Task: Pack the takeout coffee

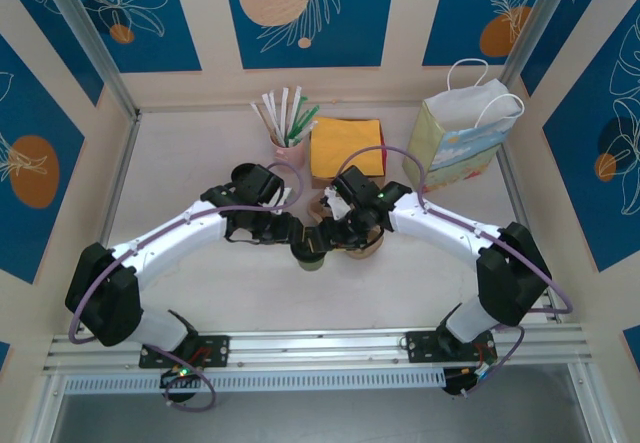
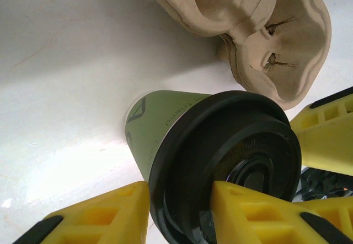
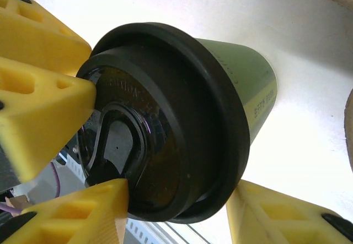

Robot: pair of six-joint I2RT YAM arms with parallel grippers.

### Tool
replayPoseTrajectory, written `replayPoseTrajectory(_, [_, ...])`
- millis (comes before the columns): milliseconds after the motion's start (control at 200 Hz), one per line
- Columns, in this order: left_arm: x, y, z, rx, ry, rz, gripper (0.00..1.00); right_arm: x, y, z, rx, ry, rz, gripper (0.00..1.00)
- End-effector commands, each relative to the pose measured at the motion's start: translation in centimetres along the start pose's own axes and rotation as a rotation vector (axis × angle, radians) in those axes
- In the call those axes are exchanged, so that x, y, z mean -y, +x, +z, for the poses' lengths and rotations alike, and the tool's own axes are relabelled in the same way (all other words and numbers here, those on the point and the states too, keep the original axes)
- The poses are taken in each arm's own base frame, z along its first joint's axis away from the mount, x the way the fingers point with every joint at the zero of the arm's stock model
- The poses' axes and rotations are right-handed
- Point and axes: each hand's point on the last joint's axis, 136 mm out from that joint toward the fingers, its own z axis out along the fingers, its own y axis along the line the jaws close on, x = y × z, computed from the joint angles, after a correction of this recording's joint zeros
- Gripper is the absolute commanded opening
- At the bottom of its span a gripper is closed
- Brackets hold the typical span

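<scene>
The takeout coffee [image 1: 312, 257], an olive-green paper cup with a black lid [image 2: 231, 145], stands on the white table just left of the cardboard cup carrier [image 1: 366, 244]. Both grippers meet over it. My left gripper [image 2: 179, 195] pinches the lid's rim, one yellow finger outside the rim and the other on the lid's top. My right gripper [image 3: 177, 193] straddles the lid's edge from the opposite side, one finger on the sip recess and the other against the outer rim. The carrier [image 2: 265, 29] lies just beyond the cup, with its wells bare.
A pink cup of straws [image 1: 290, 146] and a stack of orange napkins [image 1: 345, 147] sit behind the arms. A paper bag with white handles [image 1: 460, 138] stands at the back right. Frame posts and walls bound the table.
</scene>
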Motion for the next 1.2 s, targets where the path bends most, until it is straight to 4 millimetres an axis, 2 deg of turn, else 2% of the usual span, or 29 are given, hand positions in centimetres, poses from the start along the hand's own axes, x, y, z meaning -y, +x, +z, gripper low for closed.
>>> replayPoseTrajectory(0, [-3.2, 3.5, 1.6, -0.137, -0.130, -0.019, 0.34, 4.1, 4.0, 3.1, -0.150, 0.140, 0.045, 0.48])
replayPoseTrajectory(220, [-2.8, 3.1, 1.2, -0.130, -0.127, -0.012, 0.34, 3.3, 2.5, 1.9, -0.103, 0.113, 0.054, 0.48])
replayPoseTrajectory(560, [-0.7, 1.3, -0.9, -0.073, -0.090, 0.009, 0.35, 0.0, -0.7, -0.9, -0.019, -0.004, 0.049, 0.53])
replayPoseTrajectory(685, [0.0, 0.9, -1.6, -0.056, -0.070, 0.012, 0.38, -0.4, -1.3, -1.4, -0.001, -0.011, 0.052, 0.54])
replayPoseTrajectory(840, [0.4, 0.9, -2.4, -0.046, -0.058, 0.011, 0.47, -0.6, -2.0, -1.8, 0.018, -0.025, 0.059, 0.56])
replayPoseTrajectory(1035, [0.6, 1.0, -2.7, -0.032, -0.044, 0.009, 0.46, -1.1, -2.6, -1.8, 0.020, -0.052, 0.062, 0.53])
replayPoseTrajectory(1195, [1.1, -0.3, -3.0, -0.004, -0.046, 0.022, 0.45, -1.0, -2.3, -1.7, 0.010, -0.057, 0.062, 0.55])
